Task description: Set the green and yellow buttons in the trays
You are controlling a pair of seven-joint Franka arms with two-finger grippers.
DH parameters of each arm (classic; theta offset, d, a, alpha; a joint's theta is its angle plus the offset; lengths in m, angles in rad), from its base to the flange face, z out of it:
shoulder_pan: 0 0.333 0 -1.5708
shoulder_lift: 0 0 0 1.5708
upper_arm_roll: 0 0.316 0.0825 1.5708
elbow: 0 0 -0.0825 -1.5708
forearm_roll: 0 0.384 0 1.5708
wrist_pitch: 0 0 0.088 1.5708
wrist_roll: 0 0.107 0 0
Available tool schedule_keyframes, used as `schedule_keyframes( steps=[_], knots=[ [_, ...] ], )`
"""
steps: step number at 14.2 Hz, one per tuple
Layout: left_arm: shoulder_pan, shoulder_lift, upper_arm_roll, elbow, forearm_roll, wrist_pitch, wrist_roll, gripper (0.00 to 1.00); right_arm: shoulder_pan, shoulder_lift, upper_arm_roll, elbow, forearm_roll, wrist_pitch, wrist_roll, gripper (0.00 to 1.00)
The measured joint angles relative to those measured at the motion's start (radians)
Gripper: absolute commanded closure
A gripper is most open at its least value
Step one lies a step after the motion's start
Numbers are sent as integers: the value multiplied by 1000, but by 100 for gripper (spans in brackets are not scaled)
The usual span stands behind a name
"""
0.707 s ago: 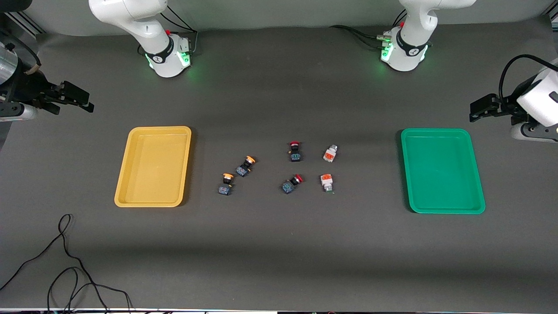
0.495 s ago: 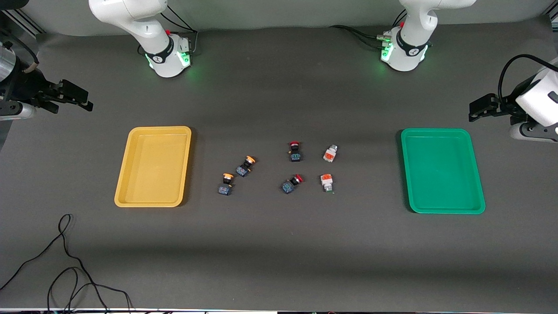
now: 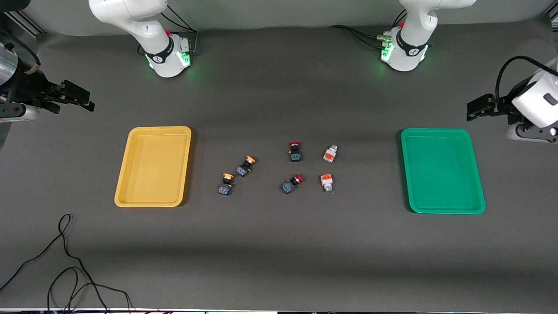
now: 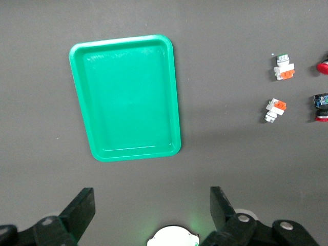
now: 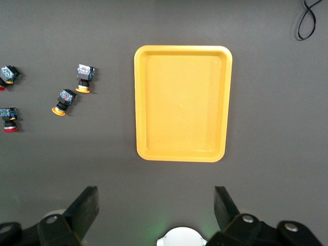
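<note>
Two yellow-capped switches lie beside the mustard yellow tray. Two white switches with orange blocks lie toward the bright green tray. Both trays hold nothing. My left gripper is open and empty, up over bare mat between the green tray and its arm's base; its wrist view shows the green tray and the white switches. My right gripper is open and empty over bare mat by the yellow tray; its wrist view shows the yellow-capped switches.
Two red-capped black-blue switches lie between the yellow-capped and the white switches. A loose black cable lies near the front camera at the right arm's end of the table. The arm bases stand along the table's back edge.
My left gripper has shifted slightly toward the middle of the table. My right gripper has barely moved. The switches and trays lie as before.
</note>
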State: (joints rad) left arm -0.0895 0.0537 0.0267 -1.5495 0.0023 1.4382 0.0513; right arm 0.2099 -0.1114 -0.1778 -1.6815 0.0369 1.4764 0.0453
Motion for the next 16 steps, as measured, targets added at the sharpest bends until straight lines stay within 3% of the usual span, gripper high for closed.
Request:
schedule_keyframes(
  steps=[4,9,13,16],
  knots=[
    [-10,-9,-39,-107,-24,69,-5,0,9,22,3,12,11,-5,31,0],
    [-49,-8,-213,-220,-42,218,-204,0,144,117,10,79,64,-13,202,0],
    [-185,22,-249,-235,-42,287,-398,0,288,283,14,145,115,-5,385,0],
    [-283,34,-251,-235,-42,331,-537,0,300,436,13,172,190,95,462,0]
  ],
)
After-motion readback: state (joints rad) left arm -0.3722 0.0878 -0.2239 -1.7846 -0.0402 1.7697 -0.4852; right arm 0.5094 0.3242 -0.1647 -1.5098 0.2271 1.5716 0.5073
